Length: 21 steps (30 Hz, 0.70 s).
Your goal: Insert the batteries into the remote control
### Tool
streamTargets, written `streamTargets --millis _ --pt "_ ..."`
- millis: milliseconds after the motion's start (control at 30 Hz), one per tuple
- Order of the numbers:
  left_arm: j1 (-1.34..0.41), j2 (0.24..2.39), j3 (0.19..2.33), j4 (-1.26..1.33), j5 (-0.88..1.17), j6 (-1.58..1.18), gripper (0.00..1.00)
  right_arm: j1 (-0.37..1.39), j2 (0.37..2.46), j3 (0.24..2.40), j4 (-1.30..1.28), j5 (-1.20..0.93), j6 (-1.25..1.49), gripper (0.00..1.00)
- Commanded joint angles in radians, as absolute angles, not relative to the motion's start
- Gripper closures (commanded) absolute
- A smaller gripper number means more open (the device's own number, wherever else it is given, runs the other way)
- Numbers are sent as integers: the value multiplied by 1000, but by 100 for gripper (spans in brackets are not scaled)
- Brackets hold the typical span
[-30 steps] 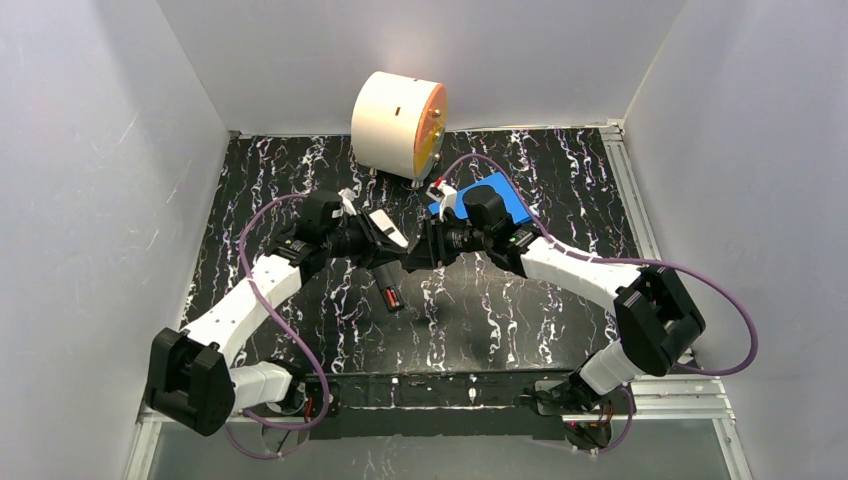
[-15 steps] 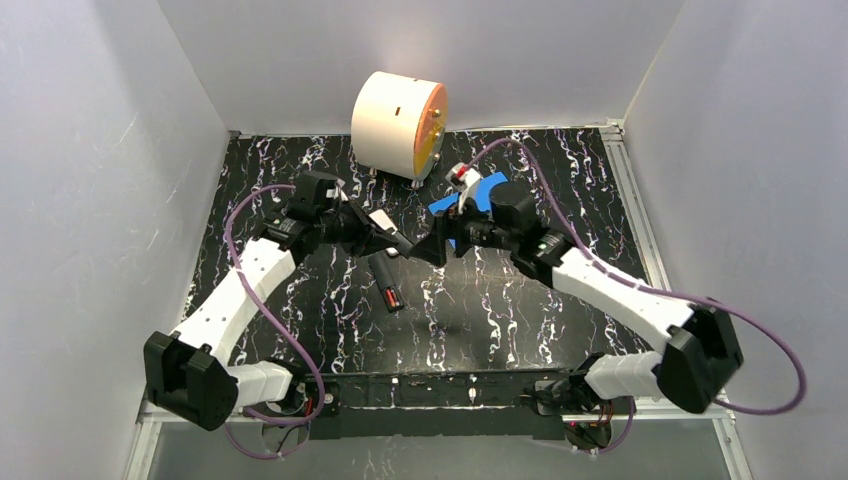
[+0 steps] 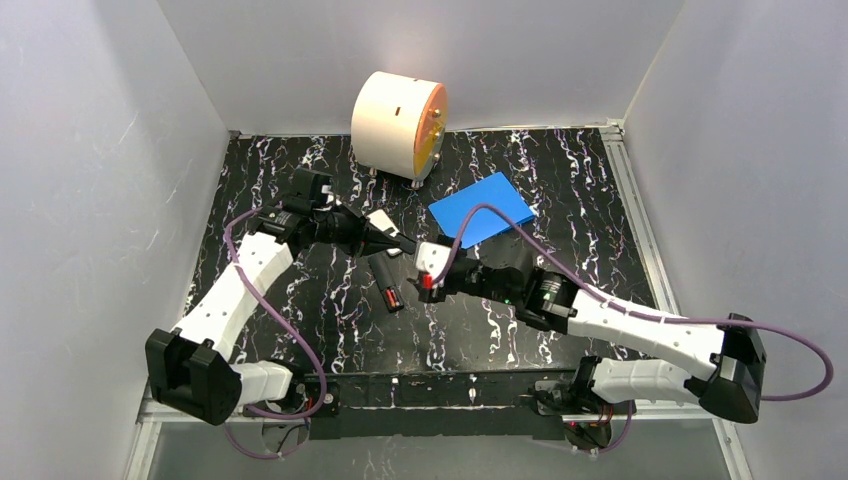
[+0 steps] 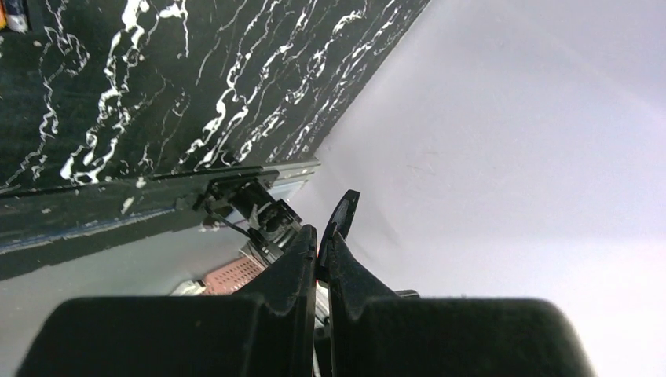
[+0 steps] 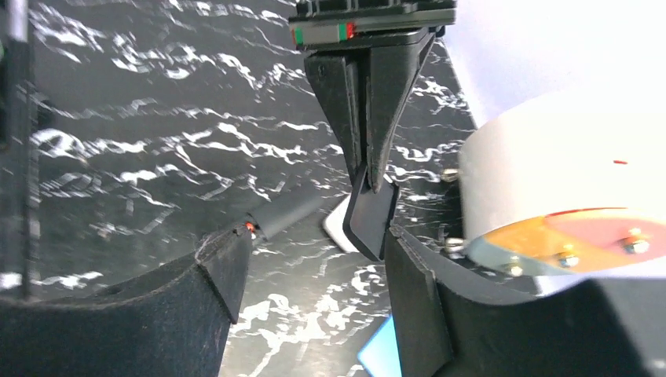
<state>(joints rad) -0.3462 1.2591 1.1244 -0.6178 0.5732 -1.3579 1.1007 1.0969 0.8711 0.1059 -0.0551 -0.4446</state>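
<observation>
The orange-red battery (image 3: 392,297) looks to me seated in the near end of the dark remote (image 3: 381,268), which lies on the surface (image 3: 470,340) well below my right pincer (image 5: 314,242); the dark greenish battery I cannot find. That pincer's jaws stand apart with nothing in them; my left pincer (image 5: 369,174), close in front of it, is clamped on a thin dark flat piece (image 5: 371,218), the battery cover by my guess. Risks as I judge them: the cover is pinched only by one edge and could twist out; the two pincers are near enough to clash. I can read no writing anywhere; the only marking is a red-green stripe (image 5: 322,33) on the left pincer's body.
</observation>
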Motion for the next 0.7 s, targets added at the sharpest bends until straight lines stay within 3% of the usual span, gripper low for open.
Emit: streamTargets --millis 0,200,567,667 --pt "-326 1210 1104 -664 667 -1411 100 1156 1127 861 140 120 -752 32" --pt "-322 1187 1066 -661 702 -1429 100 1161 1154 845 231 151 -827 49" --pt "-318 1175 1045 -625 737 -1464 100 1161 1199 868 208 73 -801 58" --pt "-318 1168 1042 -623 739 -1458 100 1161 1213 884 218 82 -772 71"
